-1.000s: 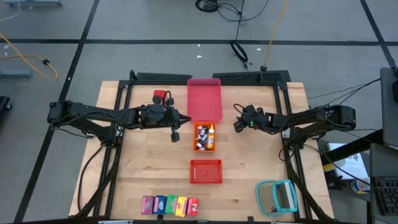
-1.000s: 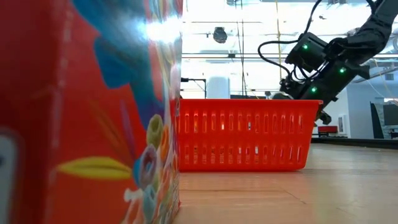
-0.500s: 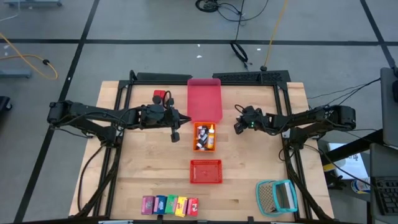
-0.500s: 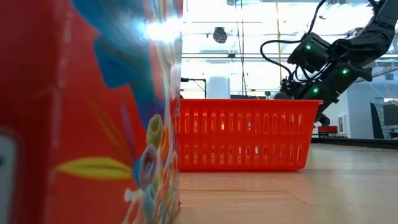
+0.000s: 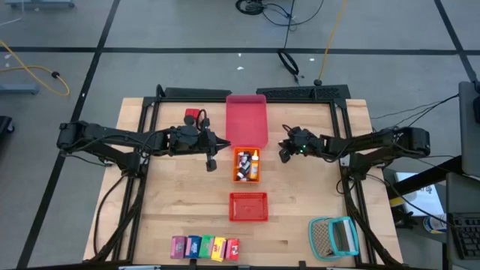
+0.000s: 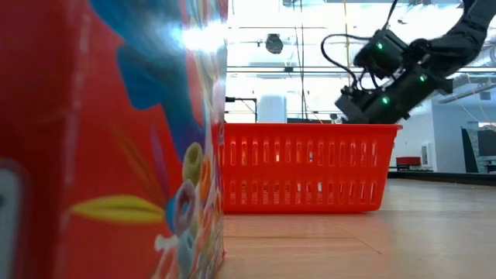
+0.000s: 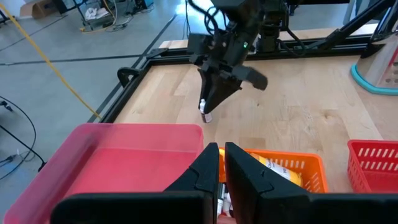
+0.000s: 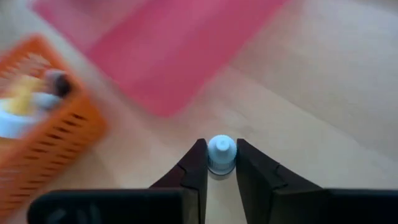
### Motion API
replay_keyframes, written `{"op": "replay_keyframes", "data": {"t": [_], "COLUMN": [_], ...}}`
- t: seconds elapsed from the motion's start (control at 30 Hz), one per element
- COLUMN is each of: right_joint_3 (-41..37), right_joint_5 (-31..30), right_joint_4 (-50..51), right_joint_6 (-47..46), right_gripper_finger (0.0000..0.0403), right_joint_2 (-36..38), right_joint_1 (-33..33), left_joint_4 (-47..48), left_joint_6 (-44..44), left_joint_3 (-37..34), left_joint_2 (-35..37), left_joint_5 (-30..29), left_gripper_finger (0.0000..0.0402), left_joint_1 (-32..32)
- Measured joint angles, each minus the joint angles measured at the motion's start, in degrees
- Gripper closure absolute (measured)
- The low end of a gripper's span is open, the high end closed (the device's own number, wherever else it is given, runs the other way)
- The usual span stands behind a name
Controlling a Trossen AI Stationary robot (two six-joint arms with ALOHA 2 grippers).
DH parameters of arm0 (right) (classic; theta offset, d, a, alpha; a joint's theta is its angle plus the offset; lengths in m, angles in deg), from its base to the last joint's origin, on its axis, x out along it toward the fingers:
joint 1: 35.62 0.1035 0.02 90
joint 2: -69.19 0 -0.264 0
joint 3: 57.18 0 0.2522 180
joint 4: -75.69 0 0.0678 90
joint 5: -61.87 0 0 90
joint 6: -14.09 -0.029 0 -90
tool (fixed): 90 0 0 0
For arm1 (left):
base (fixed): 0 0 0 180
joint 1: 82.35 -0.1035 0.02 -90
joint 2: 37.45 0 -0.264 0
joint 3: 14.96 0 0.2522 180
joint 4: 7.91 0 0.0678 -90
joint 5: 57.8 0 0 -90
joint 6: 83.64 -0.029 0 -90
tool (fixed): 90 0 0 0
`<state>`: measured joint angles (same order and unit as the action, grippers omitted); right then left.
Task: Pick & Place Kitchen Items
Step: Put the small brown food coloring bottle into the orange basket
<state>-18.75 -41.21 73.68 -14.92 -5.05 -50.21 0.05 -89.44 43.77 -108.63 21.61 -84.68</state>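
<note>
Right gripper (image 8: 215,163) pinches white-capped bottle (image 8: 221,152) beside orange basket (image 8: 43,149).

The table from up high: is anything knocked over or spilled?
Nothing stands out. The cartons stand in a neat row at the front edge, the bottles sit inside the orange basket, and the red basket is upright. The right gripper has a white-capped bottle between its jaws.
</note>
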Motion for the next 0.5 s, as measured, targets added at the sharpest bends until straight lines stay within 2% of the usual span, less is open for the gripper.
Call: {"op": "replay_keyframes", "data": {"t": [0.5], "right_joint_3": [12.58], "right_joint_5": [2.87], "right_joint_4": [3.94], "right_joint_6": [6.24], "right_gripper_finger": [0.0353], "right_joint_2": [1.39], "right_joint_1": [9.58], "left_joint_4": [0.00], "left_joint_6": [0.09], "left_joint_3": [0.00], "left_joint_2": [0.00], "left_joint_5": [0.00], "left_gripper_finger": [0.0371], "left_joint_1": [0.00]}}
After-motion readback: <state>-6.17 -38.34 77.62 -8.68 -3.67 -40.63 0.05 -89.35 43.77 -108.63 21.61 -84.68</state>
